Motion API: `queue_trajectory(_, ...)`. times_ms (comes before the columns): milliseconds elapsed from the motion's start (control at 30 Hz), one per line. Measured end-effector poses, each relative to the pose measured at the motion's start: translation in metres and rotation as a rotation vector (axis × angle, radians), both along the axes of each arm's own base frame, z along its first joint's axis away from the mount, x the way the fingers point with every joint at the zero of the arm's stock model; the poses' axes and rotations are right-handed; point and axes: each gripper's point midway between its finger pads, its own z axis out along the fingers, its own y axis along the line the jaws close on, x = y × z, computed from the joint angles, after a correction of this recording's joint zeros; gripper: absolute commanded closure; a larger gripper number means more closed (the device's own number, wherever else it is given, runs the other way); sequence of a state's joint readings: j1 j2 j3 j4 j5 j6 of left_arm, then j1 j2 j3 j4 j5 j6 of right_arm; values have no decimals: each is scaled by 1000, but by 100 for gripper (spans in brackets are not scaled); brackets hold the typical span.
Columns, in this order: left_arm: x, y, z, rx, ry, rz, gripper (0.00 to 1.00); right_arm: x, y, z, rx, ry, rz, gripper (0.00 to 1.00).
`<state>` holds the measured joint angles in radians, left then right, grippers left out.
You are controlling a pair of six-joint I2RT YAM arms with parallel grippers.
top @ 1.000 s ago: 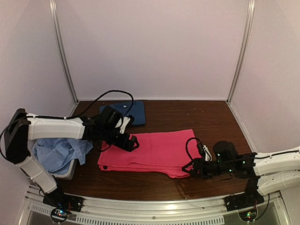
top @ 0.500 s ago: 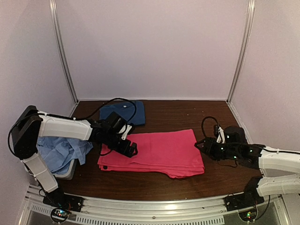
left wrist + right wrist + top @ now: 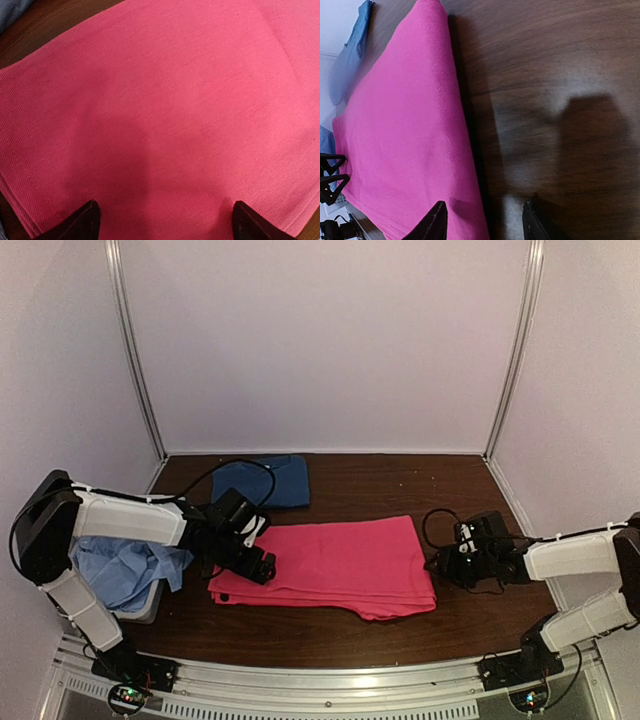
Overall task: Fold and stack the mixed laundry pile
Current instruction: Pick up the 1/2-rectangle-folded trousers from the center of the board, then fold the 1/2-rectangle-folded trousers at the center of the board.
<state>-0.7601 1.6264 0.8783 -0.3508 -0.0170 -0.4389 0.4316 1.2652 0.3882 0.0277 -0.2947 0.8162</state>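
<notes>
The magenta-pink shirt (image 3: 335, 562) lies folded flat in the middle of the table. It fills the left wrist view (image 3: 165, 115) and shows in the right wrist view (image 3: 405, 150). My left gripper (image 3: 262, 567) is open, low over the shirt's left end, with nothing between the jaws. My right gripper (image 3: 443, 566) is open at the shirt's right edge, one finger over the cloth, the other over bare wood. The dark blue T-shirt (image 3: 265, 482) lies folded at the back left. The pale light-blue cloth (image 3: 125, 570) is bunched in the basket at the left.
The white basket (image 3: 148, 608) stands at the left edge under my left arm. The enclosure walls close in the back and both sides. Bare brown table (image 3: 400, 490) lies behind the pink shirt and to its right (image 3: 555, 75).
My left gripper has slid down and left to the pink shirt's left end. My right gripper has swung from the shirt's front right corner up to its right edge.
</notes>
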Motion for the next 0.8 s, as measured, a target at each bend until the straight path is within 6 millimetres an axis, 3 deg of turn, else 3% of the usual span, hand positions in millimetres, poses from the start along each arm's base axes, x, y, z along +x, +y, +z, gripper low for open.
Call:
queue_trajectory(200, 2, 16, -3, 17, 13, 36, 7, 13, 26, 0, 110, -32, 81, 54)
queue_trajectory(267, 2, 16, -3, 17, 12, 36, 8, 14, 34, 0, 149, -33, 106, 69)
queue_trajectory(333, 2, 16, -3, 17, 12, 37, 8, 13, 39, -2, 181, -18, 112, 93)
queue_trajectory(367, 2, 16, -3, 17, 12, 37, 8, 12, 40, -2, 182, -17, 121, 100)
queue_trajectory(500, 2, 16, -2, 16, 12, 37, 6, 12, 34, 5, 208, -17, 106, 100)
queue_trajectory(600, 3, 14, 4, 3, 1, 34, 4, 20, 13, 36, 237, -86, 61, 100)
queue_trajectory(700, 6, 12, 13, -10, -17, 37, 2, 31, -26, 70, 218, -172, -32, 100)
queue_trajectory(800, 8, 11, 18, -15, -22, 37, 2, 38, -55, 89, 174, -204, -94, 100)
